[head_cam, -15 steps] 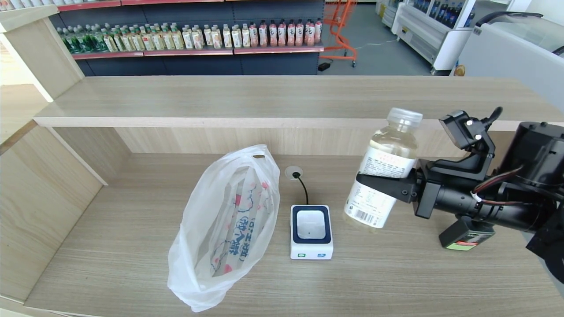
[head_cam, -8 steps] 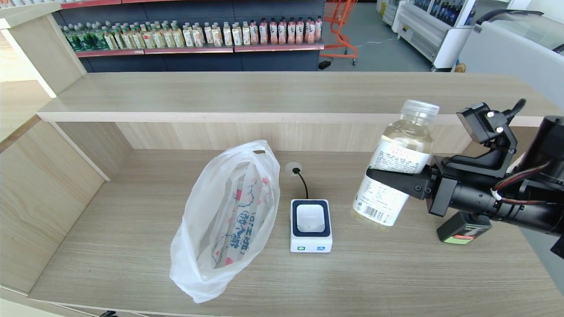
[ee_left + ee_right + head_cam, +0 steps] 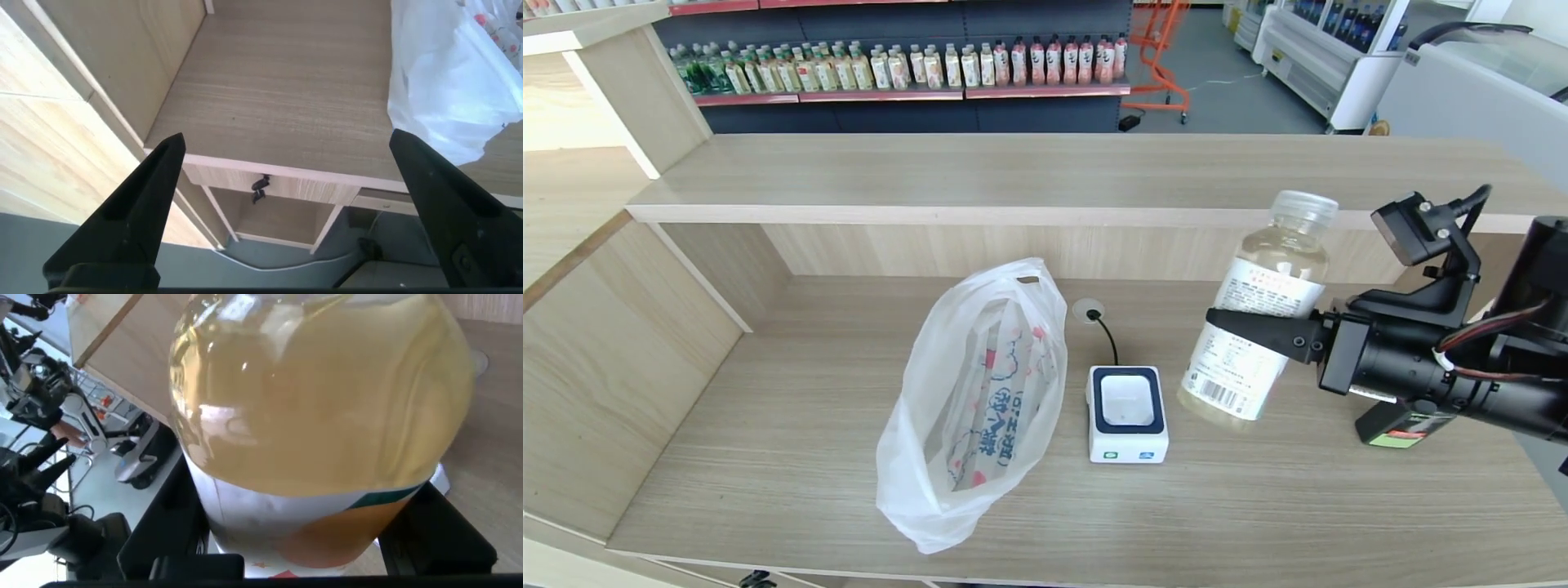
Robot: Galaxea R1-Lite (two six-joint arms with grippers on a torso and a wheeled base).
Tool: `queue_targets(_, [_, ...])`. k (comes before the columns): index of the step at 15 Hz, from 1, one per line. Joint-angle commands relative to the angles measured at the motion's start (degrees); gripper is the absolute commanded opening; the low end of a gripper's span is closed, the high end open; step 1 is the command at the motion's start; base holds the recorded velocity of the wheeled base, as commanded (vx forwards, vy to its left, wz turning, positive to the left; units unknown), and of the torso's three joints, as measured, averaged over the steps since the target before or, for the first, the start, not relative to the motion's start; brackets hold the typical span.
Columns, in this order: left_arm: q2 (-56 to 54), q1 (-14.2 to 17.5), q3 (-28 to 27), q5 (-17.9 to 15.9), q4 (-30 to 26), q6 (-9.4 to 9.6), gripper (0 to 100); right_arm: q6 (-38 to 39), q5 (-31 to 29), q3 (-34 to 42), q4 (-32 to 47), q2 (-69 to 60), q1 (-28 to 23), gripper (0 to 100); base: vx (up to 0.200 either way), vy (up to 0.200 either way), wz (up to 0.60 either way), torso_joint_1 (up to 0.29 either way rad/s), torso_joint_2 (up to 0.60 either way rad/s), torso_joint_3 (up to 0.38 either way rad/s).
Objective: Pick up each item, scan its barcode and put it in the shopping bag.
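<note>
Right end effector [image 3: 1245, 333]: closed on a clear bottle [image 3: 1270, 273] of pale yellowish drink, gripping across the white label at mid-height. Bottle is off the desk [image 3: 1258, 514], right of centre in the head view. In the right wrist view the liquid-filled body sits close to the lens between the two dark fingers.

Bottle long axis: near upright, slightly tilted, cap toward upper right of frame and base toward lower left. Barcode [image 3: 1227, 396] sits low on the label and faces the head camera, not downward.

Barcode scanner [image 3: 1127, 412]: white box with a dark-framed window facing up, cabled to a grommet behind it. It lies just left of the bottle base in the frame and lower than it.

Key relation: scanner is left of and below the held bottle; the barcode does not face the window. Judgement: the step in hand is the bagging, so the bottle needs carrying left past the scanner into the bag.

Shopping bag [image 3: 907, 457]: white plastic, lying on the desk left of the scanner, a printed package already inside.

Left end effector [image 3: 286, 212]: fingers spread wide, holding nothing, above the near desk edge, left of the bag. Right arm is the one placed for this move
</note>
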State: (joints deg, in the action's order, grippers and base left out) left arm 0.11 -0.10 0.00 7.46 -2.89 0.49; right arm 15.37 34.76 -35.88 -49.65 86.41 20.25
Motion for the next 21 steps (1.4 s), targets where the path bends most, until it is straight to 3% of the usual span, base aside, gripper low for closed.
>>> queue_targets(1, [0.0,0.0,0.0,0.0,0.0,-0.31,100,0.2,-0.5,0.0,0.4,0.9,0.1,0,0.0,0.2,0.0,0.007,0.01,0.002])
queue_targets(6, [0.0,0.0,0.0,0.0,0.0,-0.4,100,0.5,-0.7,-0.7,1.6,5.5,0.4,0,0.0,0.2,0.0,0.006,0.0,0.003])
queue_targets(8, [0.0,0.0,0.0,0.1,0.0,-0.14,100,0.4,-0.9,-2.2,1.6,8.9,0.8,0,0.0,0.0,0.0,0.0,0.0,0.0])
queue_targets(10, [0.0,0.0,0.0,0.0,0.0,-0.14,100,0.4,-4.1,-4.9,1.6,12.6,2.7,0,0.0,0.0,0.0,0.0,0.0,0.0])
queue_targets(11, [0.0,0.0,0.0,0.0,0.0,-0.14,100,0.4,-9.4,-8.5,1.6,16.5,5.3,0,0.0,0.0,0.0,0.0,0.0,0.0])
queue_targets(14, [0.0,0.0,0.0,0.1,0.0,-0.14,100,0.4,-17.2,-12.1,1.1,22.3,10.6,0,0.0,0.0,0.0,0.0,0.0,0.0])
queue_targets(18, [0.0,0.0,0.0,0.1,0.0,-0.14,100,-0.1,-24.4,-18.7,-5.0,32.5,14.6,0,0.0,0.0,0.0,0.0,0.0,0.0])
queue_targets(21, [0.0,0.0,0.0,0.0,0.0,-0.14,100,-9.1,-26.7,-19.9,-8.5,38.6,16.2,0,0.0,0.0,0.0,0.0,0.0,0.0])
